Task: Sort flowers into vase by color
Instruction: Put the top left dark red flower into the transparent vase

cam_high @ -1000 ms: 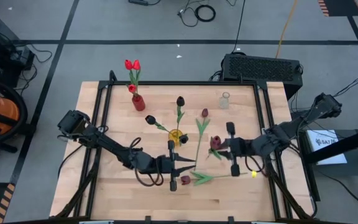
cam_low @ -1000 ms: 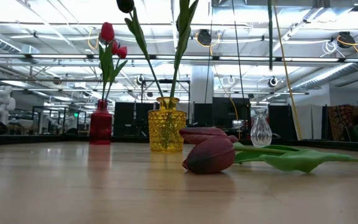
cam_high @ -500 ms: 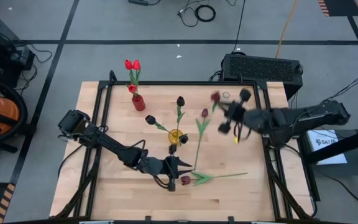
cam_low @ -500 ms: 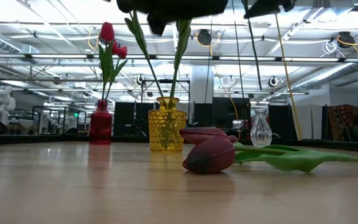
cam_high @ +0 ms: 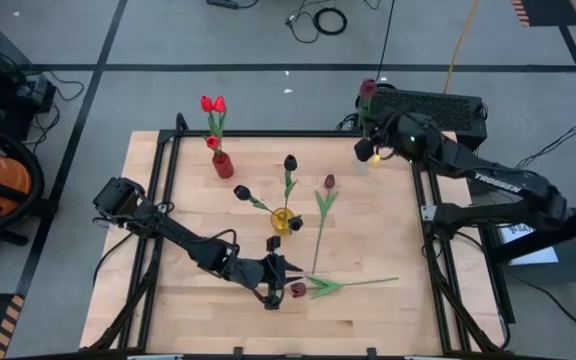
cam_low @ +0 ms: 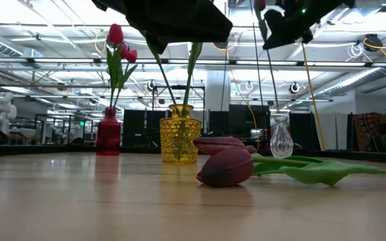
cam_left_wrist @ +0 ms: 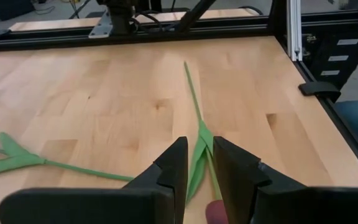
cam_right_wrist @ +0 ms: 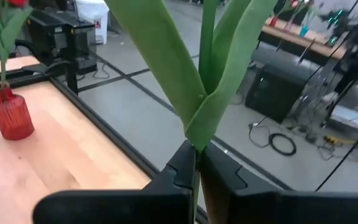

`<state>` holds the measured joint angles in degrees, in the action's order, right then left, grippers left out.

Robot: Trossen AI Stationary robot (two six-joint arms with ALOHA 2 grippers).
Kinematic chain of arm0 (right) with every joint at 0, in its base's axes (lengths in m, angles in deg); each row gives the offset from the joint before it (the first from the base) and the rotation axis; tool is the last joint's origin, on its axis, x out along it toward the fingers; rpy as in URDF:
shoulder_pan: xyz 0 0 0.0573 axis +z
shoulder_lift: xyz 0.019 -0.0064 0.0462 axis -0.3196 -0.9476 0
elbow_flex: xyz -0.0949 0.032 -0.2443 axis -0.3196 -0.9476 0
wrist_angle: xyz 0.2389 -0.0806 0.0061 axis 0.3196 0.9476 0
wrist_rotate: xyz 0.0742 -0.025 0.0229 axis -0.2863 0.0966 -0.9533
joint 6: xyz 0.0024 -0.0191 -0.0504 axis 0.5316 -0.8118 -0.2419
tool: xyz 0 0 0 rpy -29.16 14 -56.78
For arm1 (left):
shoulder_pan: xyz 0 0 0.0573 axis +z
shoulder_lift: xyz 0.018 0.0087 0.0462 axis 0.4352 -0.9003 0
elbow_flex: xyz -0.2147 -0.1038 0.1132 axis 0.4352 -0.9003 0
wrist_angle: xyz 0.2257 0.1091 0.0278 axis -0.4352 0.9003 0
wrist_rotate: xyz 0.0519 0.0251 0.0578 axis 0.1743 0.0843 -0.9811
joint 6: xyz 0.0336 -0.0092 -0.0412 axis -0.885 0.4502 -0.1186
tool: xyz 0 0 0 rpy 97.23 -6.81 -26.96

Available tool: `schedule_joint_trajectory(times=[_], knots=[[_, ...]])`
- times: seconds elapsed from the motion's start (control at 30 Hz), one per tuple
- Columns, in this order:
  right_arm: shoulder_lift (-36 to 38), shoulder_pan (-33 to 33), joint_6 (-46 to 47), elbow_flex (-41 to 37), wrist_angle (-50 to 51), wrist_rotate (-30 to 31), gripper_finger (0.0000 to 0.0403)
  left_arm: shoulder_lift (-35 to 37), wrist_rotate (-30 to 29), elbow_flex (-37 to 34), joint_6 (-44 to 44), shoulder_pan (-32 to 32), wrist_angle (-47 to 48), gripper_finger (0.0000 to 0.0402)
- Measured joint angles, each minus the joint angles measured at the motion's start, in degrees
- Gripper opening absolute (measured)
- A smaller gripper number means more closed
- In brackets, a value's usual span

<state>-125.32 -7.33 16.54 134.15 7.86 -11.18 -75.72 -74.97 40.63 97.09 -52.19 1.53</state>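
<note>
Risk: my right gripper (cam_right_wrist: 197,168) pinches only the thin stem of a maroon tulip (cam_high: 368,89), head-up and leaves splayed. If the stem swings or twists in the grip, its tip will miss the narrow neck of the clear vase (cam_high: 362,162) or tip the vase over. The gripper is at the surface's far right corner, just above that vase, stem hanging below it.

Left gripper (cam_left_wrist: 197,177) hovers over the surface's front half, jaws part-open and empty well above a lying tulip (cam_high: 297,289), not clamped. Closing on leaf alone could let it slip. Red vase (cam_high: 223,165) and yellow vase (cam_high: 283,221) already hold flowers.
</note>
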Motion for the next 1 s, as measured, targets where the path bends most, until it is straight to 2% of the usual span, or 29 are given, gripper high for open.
schedule_joint_trajectory(times=[0.13, 0.73, 1.0], knots=[[-1.87, -3.26, 0.92, 0.0, 0.08, -3.55, 0.0006, 0.0, 0.0, 0.0, 0.02, 0.0, 0.06, 0.0084], [-4.46, -4.49, 2.91, 0.0, 2.32, -3.54, 0.0006, -0.02, 0.0, -0.02, -0.02, 0.0, 0.09, 0.0084], [-4.48, -4.49, 7.18, -0.02, 5.66, -3.53, 0.0013, -0.02, -0.01, -0.02, -0.02, 0.0, 0.09, 0.0083]])
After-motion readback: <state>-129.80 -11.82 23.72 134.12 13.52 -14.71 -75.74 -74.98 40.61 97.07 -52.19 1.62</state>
